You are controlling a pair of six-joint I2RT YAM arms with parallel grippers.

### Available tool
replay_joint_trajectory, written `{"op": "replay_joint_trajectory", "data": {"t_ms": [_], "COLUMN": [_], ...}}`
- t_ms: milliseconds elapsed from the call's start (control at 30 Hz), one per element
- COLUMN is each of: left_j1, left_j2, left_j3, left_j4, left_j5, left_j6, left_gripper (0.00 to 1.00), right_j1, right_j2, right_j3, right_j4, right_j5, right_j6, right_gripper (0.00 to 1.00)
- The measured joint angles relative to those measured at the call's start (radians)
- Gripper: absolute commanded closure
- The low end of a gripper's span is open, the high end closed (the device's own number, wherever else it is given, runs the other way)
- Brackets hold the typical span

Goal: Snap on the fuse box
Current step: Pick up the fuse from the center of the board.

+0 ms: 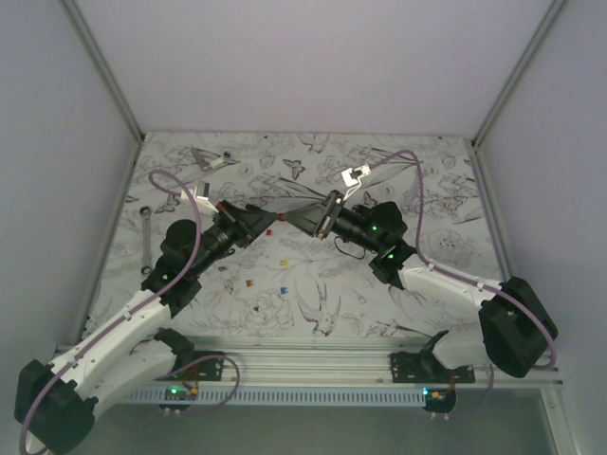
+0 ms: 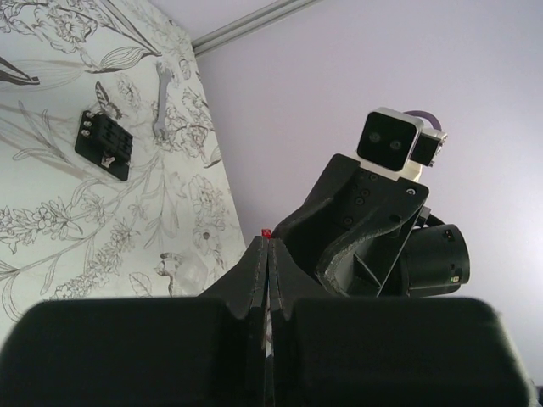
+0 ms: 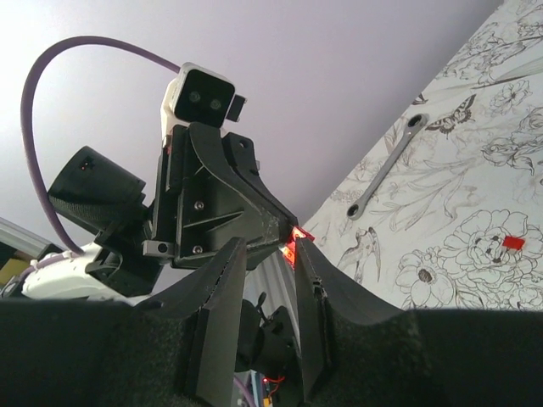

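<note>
**Left gripper point(image 2: 267, 248) pinched shut on red fuse point(image 2: 266, 231); fuse box off to one side**

Right gripper point(image 3: 270, 248) jaws apart, tips flanking that fuse in mid-air. Fuse box point(image 2: 103, 144) flat on table point(image 2: 51, 191), well apart from both grippers, near wrench point(image 2: 163, 100). Nearer arm unclear.

Left arm point(image 1: 133, 313), right arm point(image 1: 446, 278): black joint housings, white link shells, green lights point(image 1: 375, 228). Purple cable point(image 3: 76, 59) at each wrist. White twin-lens camera box point(image 3: 197, 95) atop black wedge-fingered left claw point(image 1: 269, 224), right claw point(image 1: 288, 219); silver screws point(image 3: 197, 203) in mounts.
</note>
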Motion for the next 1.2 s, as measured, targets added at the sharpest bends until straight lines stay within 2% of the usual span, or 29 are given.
{"op": "replay_joint_trajectory", "data": {"t_ms": [467,800,1200], "left_j1": [-0.025,-0.048,-0.051], "left_j2": [-0.036,-0.035,-0.043], "left_j3": [0.01,0.026,0.027], "left_j4": [0.014,0.02,0.029], "left_j5": [-0.018,-0.025,-0.026], "left_j6": [0.0,0.0,-0.005], "left_gripper": [1.0,1.0,1.0], "right_j1": [0.001,0.019,0.019], "right_j2": [-0.031,-0.018,-0.016], "right_j3": [-0.011,-0.011,-0.012], "right_j4": [0.0,0.036,0.084], "right_j5": [0.029,-0.002,-0.009], "right_j6": [0.018,0.028,0.049], "right_gripper": [0.65,0.76,0.8]}}
